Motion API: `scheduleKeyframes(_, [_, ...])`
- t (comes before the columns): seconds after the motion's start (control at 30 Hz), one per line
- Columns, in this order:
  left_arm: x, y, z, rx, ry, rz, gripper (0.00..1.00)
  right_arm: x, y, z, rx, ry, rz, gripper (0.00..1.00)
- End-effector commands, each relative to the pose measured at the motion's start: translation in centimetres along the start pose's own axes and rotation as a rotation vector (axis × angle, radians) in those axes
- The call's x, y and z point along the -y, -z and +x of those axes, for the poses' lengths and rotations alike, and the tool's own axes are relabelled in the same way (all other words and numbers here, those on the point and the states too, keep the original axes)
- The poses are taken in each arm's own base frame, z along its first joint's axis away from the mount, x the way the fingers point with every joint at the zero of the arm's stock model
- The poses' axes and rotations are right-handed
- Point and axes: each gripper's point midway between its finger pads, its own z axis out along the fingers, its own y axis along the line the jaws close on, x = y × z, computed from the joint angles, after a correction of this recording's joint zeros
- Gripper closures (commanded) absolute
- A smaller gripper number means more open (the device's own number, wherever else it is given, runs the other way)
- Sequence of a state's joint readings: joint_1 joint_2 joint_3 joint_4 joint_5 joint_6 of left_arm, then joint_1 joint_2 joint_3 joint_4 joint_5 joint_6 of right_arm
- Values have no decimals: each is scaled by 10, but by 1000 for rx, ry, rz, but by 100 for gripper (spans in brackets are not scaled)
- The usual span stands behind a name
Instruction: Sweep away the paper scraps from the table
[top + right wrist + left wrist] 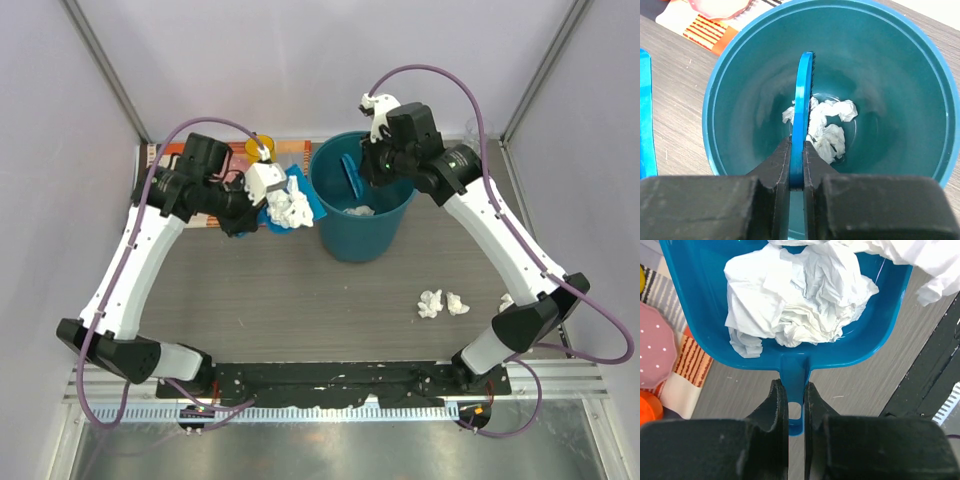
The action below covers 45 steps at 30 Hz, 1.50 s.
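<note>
**Pan loaded, bucket waiting.** We see the left end effector [791,390] clenched on the handle of a blue dustpan [695,315]. The pan is heaped with crumpled paper scraps [795,300] and is held just left of the teal bucket [360,240], at the far side of the bench [300,300]. The right end effector [797,145] is clamped on a small blue brush [802,90], held edge-on over the bucket's mouth. Binned wads [827,125] lie on the bucket's bottom. A few loose wads [430,303] sit on the bench at the near right, well apart from the bucket.

We judge the step in hand to be emptying the pan. To do it well, the pan's front lip should cross the bucket's rim before any tilt, because the heap stands above the pan's walls. One wad appears to overhang the far lip, though the wrist view crops it. A slow tilt would let the paper slide rather than tumble onto the bench. The brush should either draw aside to clear the mouth or rake the heap forward. We think the loose wads at the near right call for another sweep afterwards.
</note>
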<state>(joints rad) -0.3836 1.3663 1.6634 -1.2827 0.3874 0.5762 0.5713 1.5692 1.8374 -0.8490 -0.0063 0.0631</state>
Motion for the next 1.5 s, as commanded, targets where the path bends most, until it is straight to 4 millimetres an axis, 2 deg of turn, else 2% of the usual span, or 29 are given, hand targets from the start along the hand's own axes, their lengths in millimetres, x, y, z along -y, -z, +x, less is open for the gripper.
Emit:
scheduleKeyframes(0.0, [-5,4,-9,-11,24,4,100,6,19,-23,108,-15,53,99])
scheduleKeyframes(0.1, [-15,5,-20,-23,31,-2,100,9,20,-22,103,-11,73,99])
scheduleKeyframes(0.3, [-31,13,-60,51,47,-19,100,14,26,-20,103,-16,99,99])
scheduleKeyframes(0.33, [-34,6,-62,38,61,-14,100,14,27,-20,105,-17,101,99])
scheduleKeyframes(0.4, [-38,8,-73,56,57,-27,100,16,27,-18,95,-19,110,99])
scheduleKeyframes(0.43, [-45,-5,-76,22,80,-40,100,20,29,-18,99,-22,137,99])
scheduleKeyframes(0.5, [-48,-8,-90,26,46,-76,100,27,36,-21,115,-26,174,99])
scheduleKeyframes(0.53, [-56,-19,-90,-7,44,-102,100,36,41,-24,130,-30,224,99])
scheduleKeyframes(0.6, [-60,-18,-107,21,13,-139,100,43,56,-33,168,-35,268,99])
scheduleKeyframes(0.77, [-90,-24,-132,25,-20,-317,100,68,103,-53,253,-48,417,99])
scheduleKeyframes(0.8, [-93,-27,-144,48,-47,-359,100,72,115,-57,279,-52,440,99])
scheduleKeyframes(0.83, [-95,-35,-143,29,-69,-377,100,75,123,-59,297,-52,460,99])
scheduleKeyframes(0.87, [-102,-34,-145,15,-84,-442,100,83,131,-61,308,-44,508,99])
scheduleKeyframes(0.9, [-99,-40,-160,45,-124,-473,100,85,142,-63,330,-42,520,99])
scheduleKeyframes(0.93, [-100,-50,-158,10,-153,-503,100,87,147,-65,342,-37,528,99])
scheduleKeyframes(0.97, [-107,-47,-158,-28,-193,-580,100,83,149,-67,348,-25,507,99])
scheduleKeyframes(1.03, [-104,-52,-173,-29,-251,-640,100,79,156,-73,373,-29,480,99])
scheduleKeyframes(1.2, [-104,-32,-199,13,-314,-785,100,78,167,-80,394,-1,472,99])
scheduleKeyframes(1.23, [-102,-30,-196,-12,-342,-806,100,80,170,-80,392,6,484,99])
scheduleKeyframes(1.27, [-102,-28,-202,0,-364,-838,100,82,171,-80,390,12,495,99])
scheduleKeyframes(1.3, [-94,-29,-205,-29,-454,-842,100,84,171,-79,384,18,507,99])
scheduleKeyframes(1.33, [-88,-32,-194,-74,-503,-841,100,85,172,-78,374,32,513,99])
scheduleKeyframes(1.37, [-79,-34,-204,-35,-536,-868,100,86,170,-77,364,39,519,99])
scheduleKeyframes(1.4, [-77,-32,-204,-44,-573,-898,100,86,170,-75,358,41,523,99])
scheduleKeyframes(1.43, [-78,-42,-189,-143,-666,-922,100,87,170,-74,350,44,526,99])
scheduleKeyframes(1.47, [-76,-31,-199,-108,-676,-984,100,87,169,-74,345,47,527,99])
